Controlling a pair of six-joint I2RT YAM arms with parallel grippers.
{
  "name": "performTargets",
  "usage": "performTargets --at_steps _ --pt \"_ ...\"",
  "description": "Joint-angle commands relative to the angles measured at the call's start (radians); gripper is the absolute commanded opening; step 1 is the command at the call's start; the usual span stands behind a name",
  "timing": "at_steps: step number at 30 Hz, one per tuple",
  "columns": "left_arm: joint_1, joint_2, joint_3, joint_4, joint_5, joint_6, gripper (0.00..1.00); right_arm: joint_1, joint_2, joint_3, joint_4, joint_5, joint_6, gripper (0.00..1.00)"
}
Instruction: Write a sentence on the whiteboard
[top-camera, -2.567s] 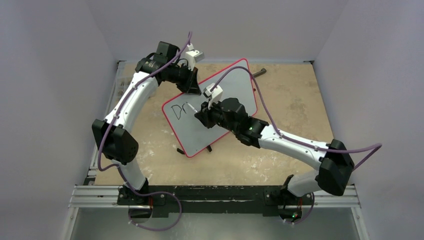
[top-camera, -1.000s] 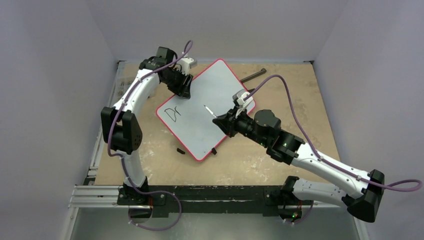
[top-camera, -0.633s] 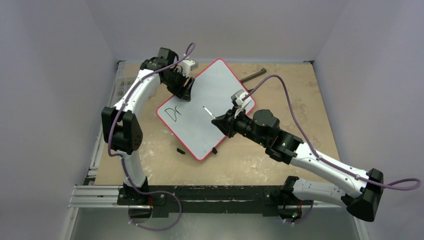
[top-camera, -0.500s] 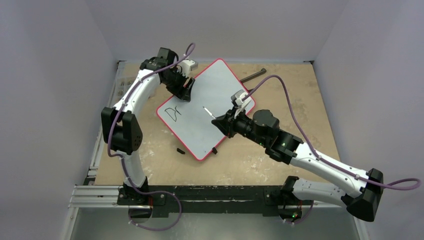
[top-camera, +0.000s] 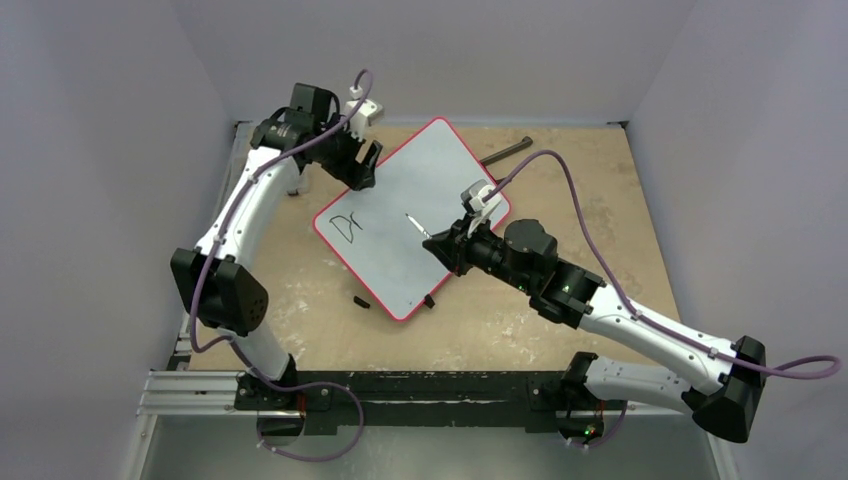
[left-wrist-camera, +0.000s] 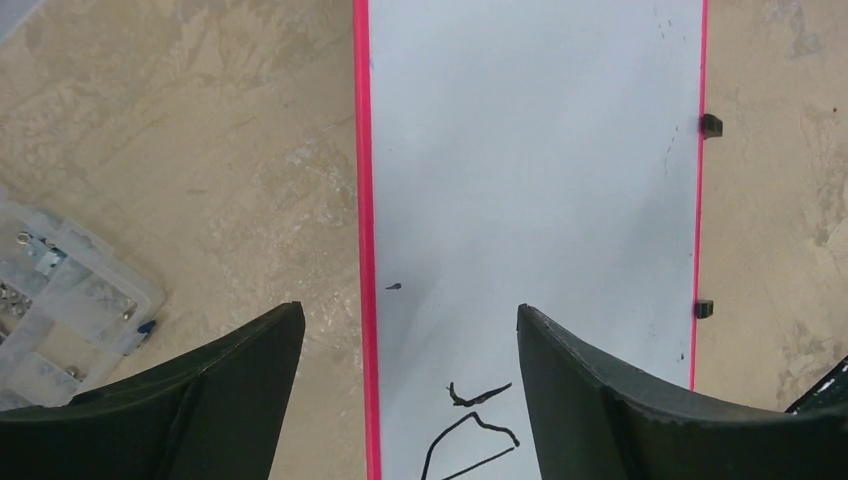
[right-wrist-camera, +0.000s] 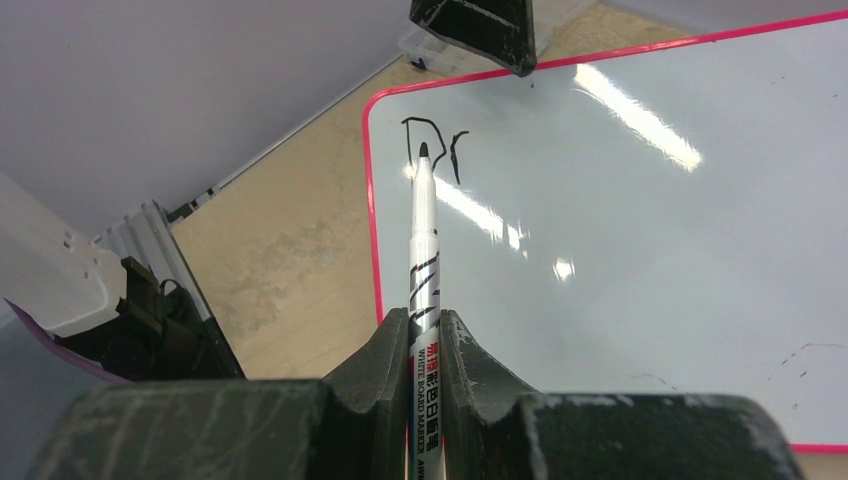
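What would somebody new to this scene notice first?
A red-rimmed whiteboard lies slantwise on the table, bearing the black letters Dr near its left corner. The right arm's fingers grip a marker over the board, and the left arm's fingers stand spread open over its far-left rim.

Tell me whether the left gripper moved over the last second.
Yes. The left gripper opened and drew away from the whiteboard, toward the back wall.
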Motion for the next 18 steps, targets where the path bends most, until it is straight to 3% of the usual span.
performTargets --at_steps 1,10,18 --pt "-0.011 -0.156 -0.015 0.088 -0.002 -0.046 0.76 -0.003 -0.005 0.025 0.028 -0.021 -0.018 0.00" --pt "-0.126 -0.488 -0.249 0.225 -0.098 0.041 0.75 -0.058 0.109 0.189 -0.111 -0.163 0.018 0.00" --pt "-0.236 -0.819 -0.730 0.565 0.003 0.368 0.78 -0.071 0.143 0.287 -0.214 -0.213 -0.006 0.00"
